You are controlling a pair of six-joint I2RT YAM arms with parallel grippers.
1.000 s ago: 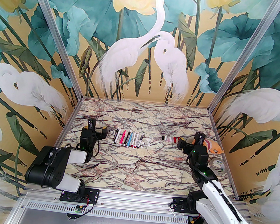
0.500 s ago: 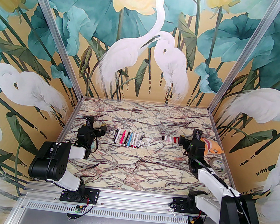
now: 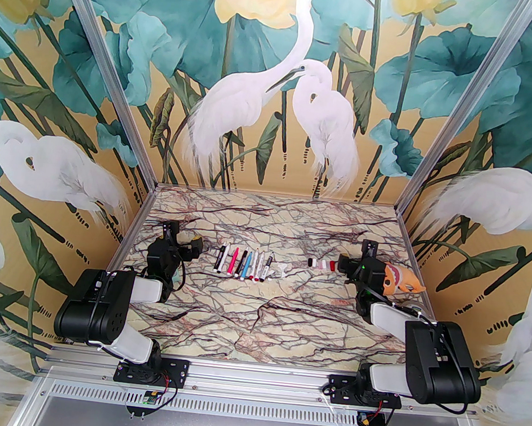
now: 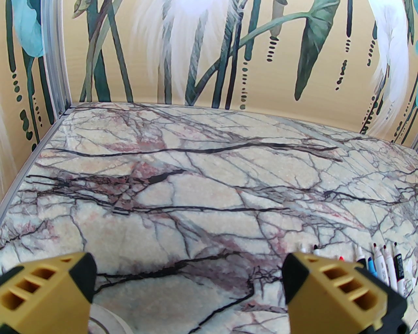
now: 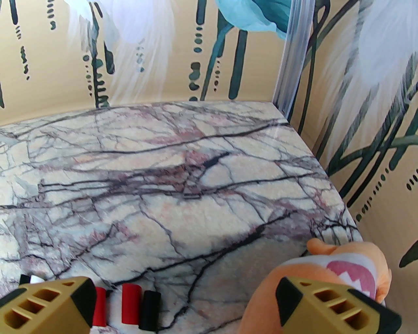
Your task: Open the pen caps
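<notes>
The pens point(image 3: 244, 264) lie in a tight row on the marble-patterned bench point(image 3: 254, 328), a little left of its centre and about midway between the near and far edges, their barrels running roughly from near to far. Some are white-barrelled, with one pink, one blue and some black among them. From the left wrist their far ends point(image 4: 382, 264) show bare coloured tips. The pen caps point(image 3: 322, 264) are off and lie side by side in a short line right of centre, apart from the pens, with a small white clip point(image 3: 282, 269) between the two groups. From the right wrist, red and black caps point(image 5: 130, 306) are clear, while the ones behind the left finger are partly hidden. The left gripper point(image 3: 195, 246) hangs just left of the pen row with its jaws spread wide and bench and the edge of a round white object between them point(image 4: 189, 277). The right gripper point(image 3: 343, 262) sits just right of the cap line, its jaws likewise wide apart and holding nothing point(image 5: 186, 293). An orange plush toy point(image 5: 343, 267) lies just beside its right finger, towards the bench's right edge point(image 3: 403, 278)
</notes>
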